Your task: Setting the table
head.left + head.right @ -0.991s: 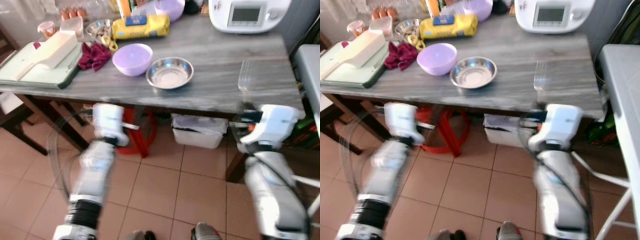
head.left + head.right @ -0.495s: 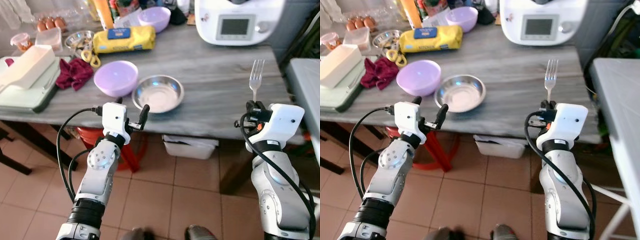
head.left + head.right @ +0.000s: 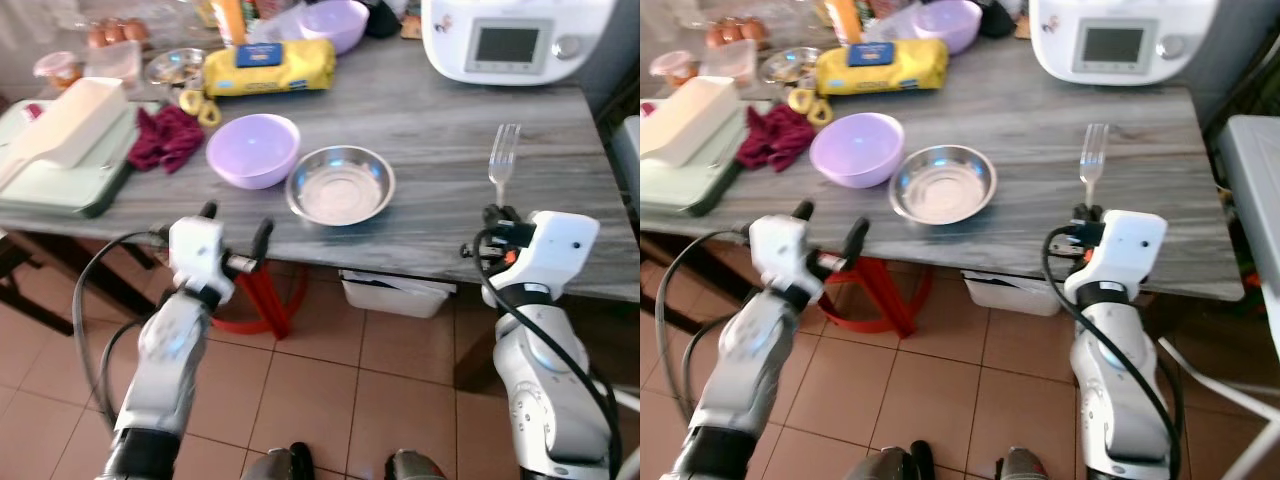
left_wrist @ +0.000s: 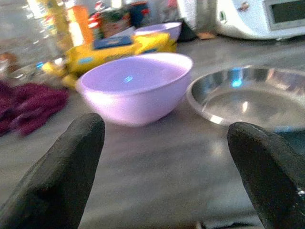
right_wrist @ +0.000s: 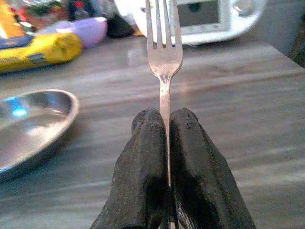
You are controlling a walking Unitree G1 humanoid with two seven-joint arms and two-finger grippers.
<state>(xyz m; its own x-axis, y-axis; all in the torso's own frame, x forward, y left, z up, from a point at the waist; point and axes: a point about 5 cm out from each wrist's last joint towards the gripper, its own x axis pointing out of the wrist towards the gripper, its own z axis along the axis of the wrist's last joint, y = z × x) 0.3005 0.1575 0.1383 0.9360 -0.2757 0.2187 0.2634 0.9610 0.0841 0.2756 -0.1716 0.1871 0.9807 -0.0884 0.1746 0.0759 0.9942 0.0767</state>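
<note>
The whole view has slid between half a second ago and now, so the camera moved; against the worktop [image 3: 440, 110] itself, the dishes have kept their places. What has changed is the arms: the left hand [image 3: 232, 236], low left of the frame, has dropped back a little and hangs at the near edge with its two fingers spread wide and nothing between them, facing the purple bowl [image 3: 253, 148] and the steel bowl [image 3: 340, 183], which stand just beside each other in the middle. The right hand [image 3: 1084, 214], low right of the frame, is still pinched tight on the fork [image 3: 1092, 148], handle clamped between the pads [image 5: 147, 157], tines pointing up and away over the bare grey wood to the right of the steel bowl. In the head views the fork now sits slightly closer to that bowl than before, though some of that may be the camera's shift. My reading: the fork is carried in and ready to be laid down beside the steel bowl, and the step left is to lower and release it flat, not on its tines.
</note>
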